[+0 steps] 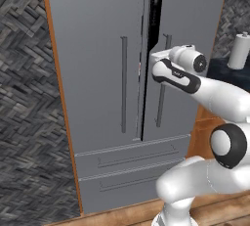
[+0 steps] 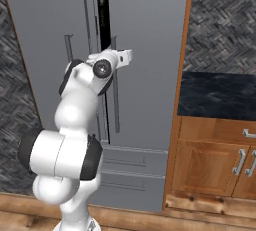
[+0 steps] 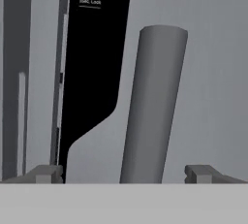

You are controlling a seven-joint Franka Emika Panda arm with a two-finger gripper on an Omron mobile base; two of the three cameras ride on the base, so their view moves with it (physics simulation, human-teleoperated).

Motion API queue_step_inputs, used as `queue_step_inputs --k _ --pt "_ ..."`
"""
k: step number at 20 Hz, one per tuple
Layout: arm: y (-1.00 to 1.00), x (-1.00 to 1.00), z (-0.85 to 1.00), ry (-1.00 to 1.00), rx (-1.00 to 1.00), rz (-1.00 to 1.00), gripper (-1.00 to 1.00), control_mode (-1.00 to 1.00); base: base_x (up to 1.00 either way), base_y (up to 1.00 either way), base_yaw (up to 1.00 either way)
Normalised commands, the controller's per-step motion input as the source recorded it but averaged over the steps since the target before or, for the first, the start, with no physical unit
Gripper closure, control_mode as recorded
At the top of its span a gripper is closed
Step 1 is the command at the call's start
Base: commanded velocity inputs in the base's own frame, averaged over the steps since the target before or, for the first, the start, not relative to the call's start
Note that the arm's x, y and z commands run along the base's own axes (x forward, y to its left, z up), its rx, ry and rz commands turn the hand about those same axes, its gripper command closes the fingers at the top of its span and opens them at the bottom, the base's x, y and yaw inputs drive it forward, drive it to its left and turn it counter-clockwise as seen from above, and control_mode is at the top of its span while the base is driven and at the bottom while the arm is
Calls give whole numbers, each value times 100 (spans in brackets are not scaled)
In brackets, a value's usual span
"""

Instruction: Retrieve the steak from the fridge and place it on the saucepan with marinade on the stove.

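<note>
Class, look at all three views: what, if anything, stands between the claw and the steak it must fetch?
The fridge doors do. The steak is not visible; the right door is shut and the left one only ajar. The open claw straddles the right door's bar handle, so that door must be pulled open first.

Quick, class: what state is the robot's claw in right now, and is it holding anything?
Claw: open, holding nothing; its fingers stand on either side of the fridge's right door handle, not touching it.
</note>
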Motion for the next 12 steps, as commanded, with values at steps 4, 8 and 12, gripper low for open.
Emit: queue_step_inputs --k 4,8,12 --pt "0 32 0 0 0 0 -100 -100 0 0 0" --pt "0 30 -1 0 0 0 -100 -100 0 0 0" --pt "0 27 -3 0 0 0 -100 -100 0 0 0"
